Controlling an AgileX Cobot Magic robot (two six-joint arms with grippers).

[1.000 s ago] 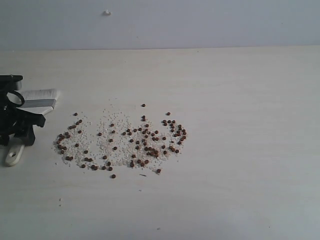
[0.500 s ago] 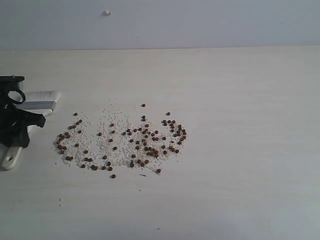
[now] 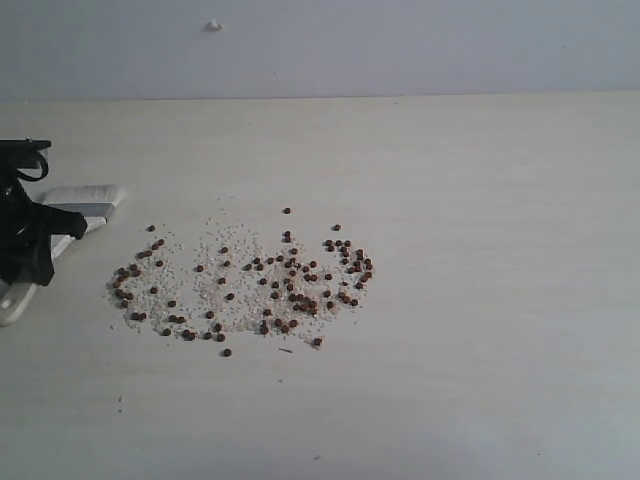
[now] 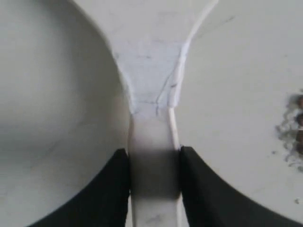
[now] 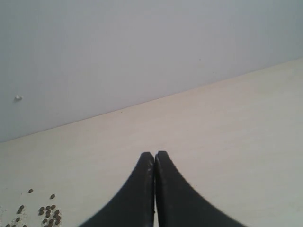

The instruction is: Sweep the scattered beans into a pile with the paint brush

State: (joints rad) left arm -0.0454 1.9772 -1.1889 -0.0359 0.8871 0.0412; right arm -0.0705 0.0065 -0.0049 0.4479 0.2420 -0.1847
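Note:
The beans [image 3: 240,285] are small reddish-brown pellets mixed with whitish grains, spread in a wide loose patch left of the table's middle; a pile does not show. At the far left, the paint brush [image 3: 82,200] points its white bristles and silver ferrule toward the back. My left gripper [image 3: 40,250] is shut on its pale handle [image 4: 152,118]. In the left wrist view both black fingers [image 4: 116,189] press the handle's sides, and a few beans [image 4: 299,127] show at the frame's edge. My right gripper [image 5: 154,158] is shut and empty above the table, with beans [image 5: 47,212] off to one side.
The pale wooden table [image 3: 480,250] ends at a grey wall [image 3: 400,45] behind. A small white speck [image 3: 214,25] sits on the wall. My right arm is outside the exterior view.
My left gripper has shut on the brush handle. Gripper and brush have risen a little and turned slightly, and the handle's end now sits at the frame's left edge.

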